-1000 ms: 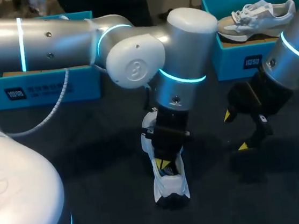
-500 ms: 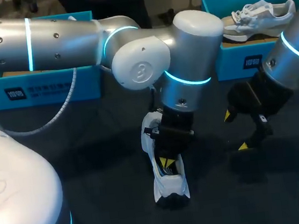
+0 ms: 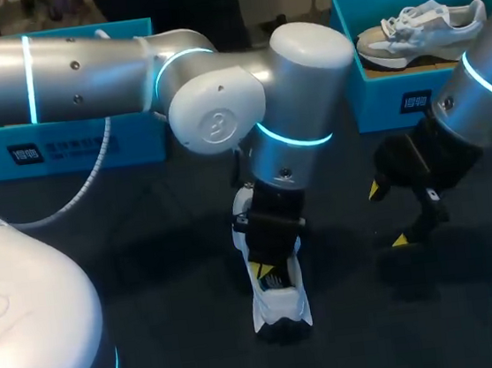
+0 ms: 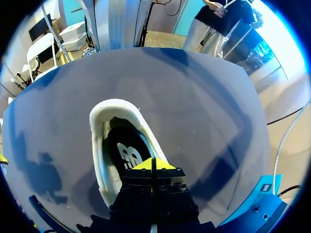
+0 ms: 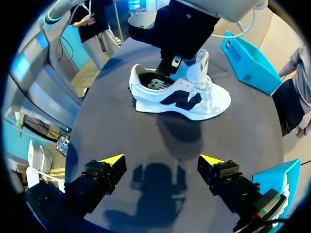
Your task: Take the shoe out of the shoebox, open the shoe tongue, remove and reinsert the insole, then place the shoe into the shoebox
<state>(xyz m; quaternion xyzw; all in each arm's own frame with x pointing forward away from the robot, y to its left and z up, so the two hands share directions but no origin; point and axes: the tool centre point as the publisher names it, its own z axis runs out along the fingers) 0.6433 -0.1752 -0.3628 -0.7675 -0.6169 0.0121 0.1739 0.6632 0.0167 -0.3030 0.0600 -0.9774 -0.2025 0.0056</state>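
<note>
From above, shows the left arm [image 3: 221,120] bent steeply down over the white shoe [image 3: 282,304] standing mid-tabletop [image 3: 150,275], and a second shoe [image 3: 424,26] lying in the far right blue shoebox [image 3: 379,107]. Along the left wrist, finds the left pincer [image 4: 153,164] closed, tips together inside the shoe's opening just over the insole [image 4: 127,150], gripping nothing visible. Along the right wrist, finds the right pincer [image 5: 161,162] spread wide and empty, with the shoe ahead, well apart.

robot lab — silver left arm [image 3: 82,69] and right arm [image 3: 485,95] with glowing rings, dark table [image 3: 164,246], blue shoeboxes [image 3: 379,107]
</note>
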